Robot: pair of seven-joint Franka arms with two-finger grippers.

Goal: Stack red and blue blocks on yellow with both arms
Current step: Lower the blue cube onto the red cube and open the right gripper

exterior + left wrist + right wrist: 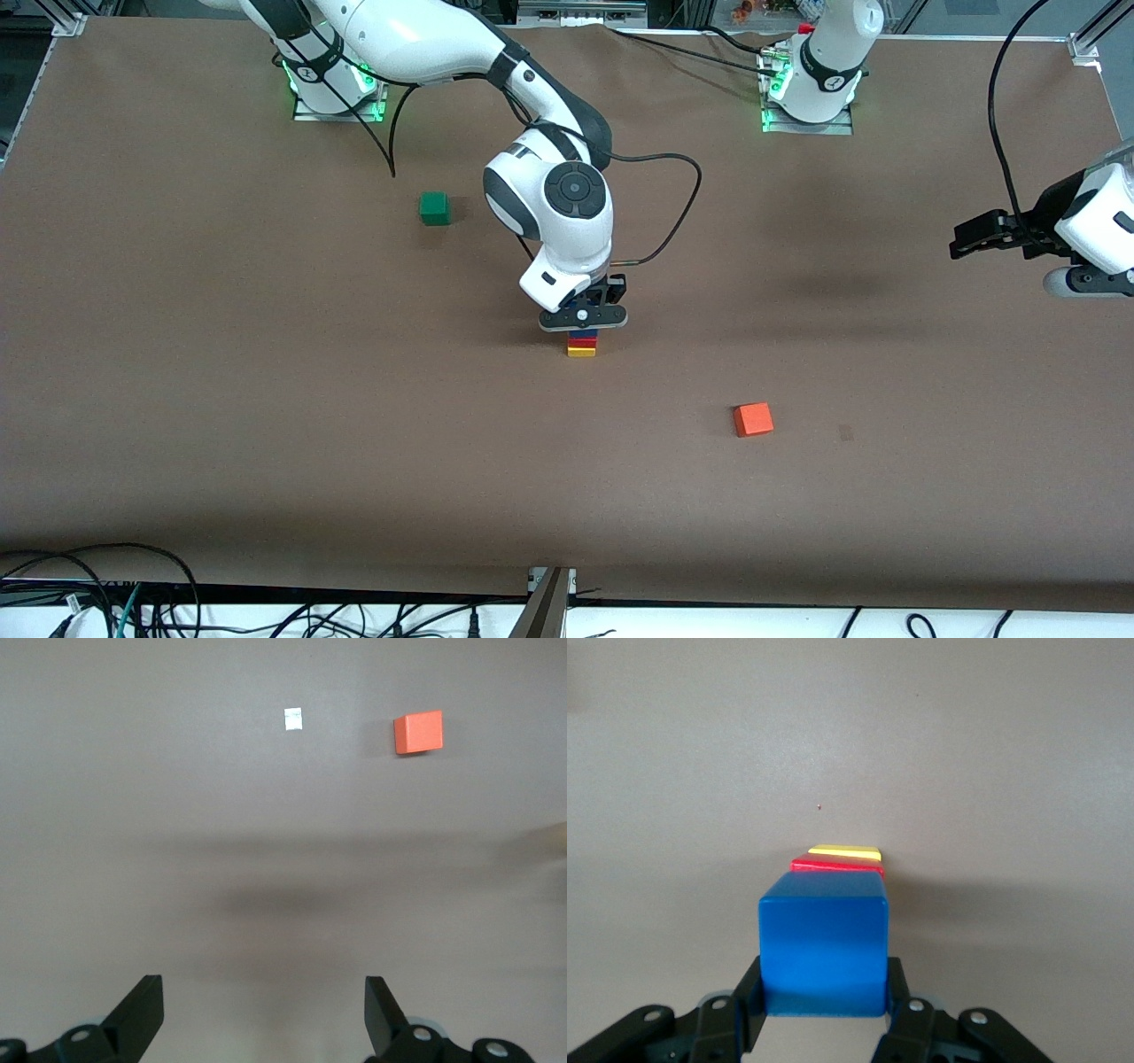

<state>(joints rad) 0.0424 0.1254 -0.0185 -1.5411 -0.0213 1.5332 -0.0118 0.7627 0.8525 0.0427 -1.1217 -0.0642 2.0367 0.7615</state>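
Observation:
The yellow cube (581, 352) sits on the table near its middle with the red block (582, 342) on top of it. My right gripper (583, 326) is right above this stack, shut on the blue block (582, 334), which sits at the top of the stack on the red one. In the right wrist view the blue block (824, 943) fills the space between the fingers (897, 988), with the edges of the red block (837, 866) and the yellow cube (846, 850) showing past it. My left gripper (961, 241) waits, open and empty, over the left arm's end of the table; its own view shows it (264, 1010) over bare table.
An orange cube (753, 419) lies nearer to the front camera than the stack, toward the left arm's end; it also shows in the left wrist view (418, 732). A green cube (434, 208) lies farther from the front camera, toward the right arm's base. A small pale mark (294, 719) lies beside the orange cube.

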